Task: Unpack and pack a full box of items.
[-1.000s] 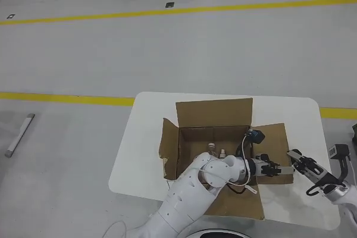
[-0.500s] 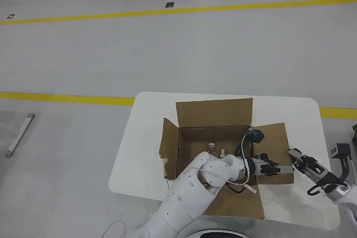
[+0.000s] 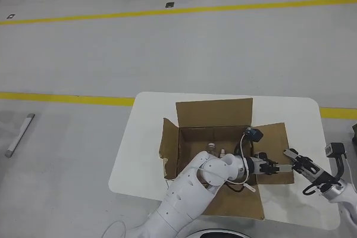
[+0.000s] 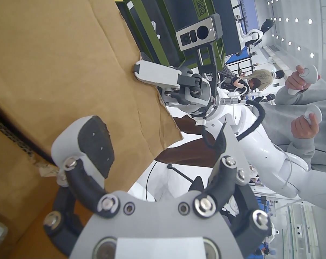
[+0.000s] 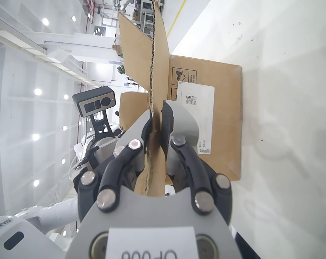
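The cardboard box [image 3: 214, 113] is sitting open on the white tabletop [image 3: 143, 137], and my right hand [image 5: 158, 117] has the outer edge of its side flap [image 5: 160, 55] between both pads [image 5: 167, 119], not yet closed tight on it. My left hand [image 4: 157, 136] is spread wide with nothing in it, just on the box side of that same flap and pointing across at my right hand. One pad [image 4: 97, 141] is close beside the cardboard, can't tell if it's actually touching.
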Controlling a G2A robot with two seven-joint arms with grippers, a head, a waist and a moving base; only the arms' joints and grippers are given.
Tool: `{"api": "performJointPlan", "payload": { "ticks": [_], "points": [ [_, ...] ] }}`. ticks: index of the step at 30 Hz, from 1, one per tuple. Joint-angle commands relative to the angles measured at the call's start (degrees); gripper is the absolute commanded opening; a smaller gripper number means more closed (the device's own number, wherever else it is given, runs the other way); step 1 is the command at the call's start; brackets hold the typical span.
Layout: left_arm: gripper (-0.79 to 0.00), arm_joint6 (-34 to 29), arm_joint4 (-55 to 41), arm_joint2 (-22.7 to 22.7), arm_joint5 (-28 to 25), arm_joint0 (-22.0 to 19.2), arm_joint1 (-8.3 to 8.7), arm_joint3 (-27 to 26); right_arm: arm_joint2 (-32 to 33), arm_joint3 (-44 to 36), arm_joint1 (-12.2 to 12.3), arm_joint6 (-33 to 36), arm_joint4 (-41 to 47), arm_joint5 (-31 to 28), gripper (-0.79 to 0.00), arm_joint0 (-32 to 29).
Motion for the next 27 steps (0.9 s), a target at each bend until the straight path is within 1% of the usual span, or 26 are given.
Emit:
{"api": "performJointPlan", "payload": {
  "ticks": [1,6,11,18,21,25,27],
  "points": [
    [0.0,0.17,0.0,-0.22,-0.06,0.05,0.06,-0.06,0.19,-0.03,-0.03,-0.36,0.11,-0.21,-0.785,-0.05],
    [0.0,1.05,0.16,-1.78,0.0,0.48,0.52,-1.31,1.62,-0.42,-0.02,-1.02,0.93,-0.96,-0.785,-0.98],
    [0.0,1.89,1.88,-4.61,0.67,1.81,1.61,-3.95,3.46,-0.64,-0.01,-1.26,2.84,-1.65,-0.785,-2.51],
    [0.0,1.05,6.74,-8.98,3.47,5.4,3.67,-10.49,6.38,-2.03,-0.16,-2.36,6.15,-3.79,-0.785,-5.87],
    [0.0,-0.06,8.01,-10.55,4.03,7.19,4.47,-13.2,7.7,-2.45,-0.19,-2.85,5.58,-5.03,-0.785,-7.29],
    [0.0,-0.93,9.28,-12.33,4.55,9.47,5.36,-15.62,8.83,-2.33,-0.28,-3.59,5.5,-5.44,-0.785,-8.39],
    [0.0,-1.11,9.33,-12.54,4.57,9.78,5.48,-15.94,9.4,-2.17,-0.3,-4.15,4.46,-5.85,-0.785,-8.7]
  ]
}}
